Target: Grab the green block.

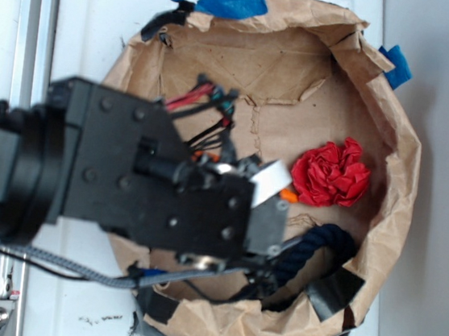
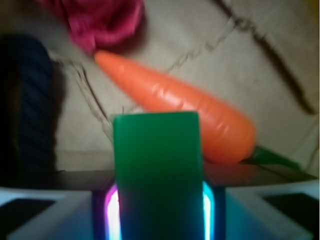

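Gripper point(image 2: 157, 210) closed narrow on the flat rectangular bright green block point(image 2: 157, 175), which fills the lower centre of the wrist view, standing upright between my two fingers; lit strips glow pink on its left edge and cyan on its right where the finger pads point(image 2: 111, 215) press against it. Behind the block, touching or just beside its upper right corner, lies the orange plastic toy carrot point(image 2: 180, 105), running from upper left down to centre right, its dark green stem point(image 2: 272, 156) poking out at the right end. Crumpled red fabric flower point(image 2: 95, 22) sits at the upper left of the wrist view, near the carrot's tip. Dark navy rope point(image 2: 27, 105), blurred, runs down the left edge. From the exterior view, my black arm and wrist housing point(image 1: 126, 173) cover the left and centre of the crumpled brown paper basin point(image 1: 404, 156); the block itself is hidden there. Red flower point(image 1: 331, 172) lies centre right, navy rope point(image 1: 313, 247) curves below it, a sliver of orange point(image 1: 288, 195) shows between flower and wrist. Blue tape strips point(image 1: 231, 5) mark the paper's upper rim.
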### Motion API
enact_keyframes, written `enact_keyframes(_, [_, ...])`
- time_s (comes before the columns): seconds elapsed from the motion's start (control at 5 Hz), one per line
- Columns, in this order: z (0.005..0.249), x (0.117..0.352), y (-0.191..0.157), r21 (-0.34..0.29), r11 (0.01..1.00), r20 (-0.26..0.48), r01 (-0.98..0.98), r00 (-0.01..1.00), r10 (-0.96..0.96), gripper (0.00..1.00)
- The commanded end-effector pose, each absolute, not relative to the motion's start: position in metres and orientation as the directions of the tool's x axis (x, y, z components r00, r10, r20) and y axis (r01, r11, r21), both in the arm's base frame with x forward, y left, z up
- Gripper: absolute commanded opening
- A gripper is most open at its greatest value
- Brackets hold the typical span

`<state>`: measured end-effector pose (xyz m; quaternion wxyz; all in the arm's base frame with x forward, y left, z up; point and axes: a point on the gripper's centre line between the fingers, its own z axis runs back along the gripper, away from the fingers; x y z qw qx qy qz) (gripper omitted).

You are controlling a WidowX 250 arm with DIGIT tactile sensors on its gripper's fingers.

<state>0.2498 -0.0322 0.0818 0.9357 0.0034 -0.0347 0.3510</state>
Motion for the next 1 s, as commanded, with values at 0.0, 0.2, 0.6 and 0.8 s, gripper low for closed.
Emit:
enact_keyframes(0.0, [0.160,0.263,0.001,-0.015,0.713,0.118,-0.701,0.707,0.697,0.00])
enact_keyframes(0.2, [0.178,0.254,0.011,-0.023,0.709,0.112,-0.705,0.703,0.702,0.00])
enact_keyframes(0.6, [0.192,0.237,0.010,-0.024,0.700,0.126,-0.713,0.693,0.710,0.00])
enact_keyframes(0.8, [0.190,0.239,0.007,-0.014,0.698,0.134,-0.715,0.691,0.710,0.00])
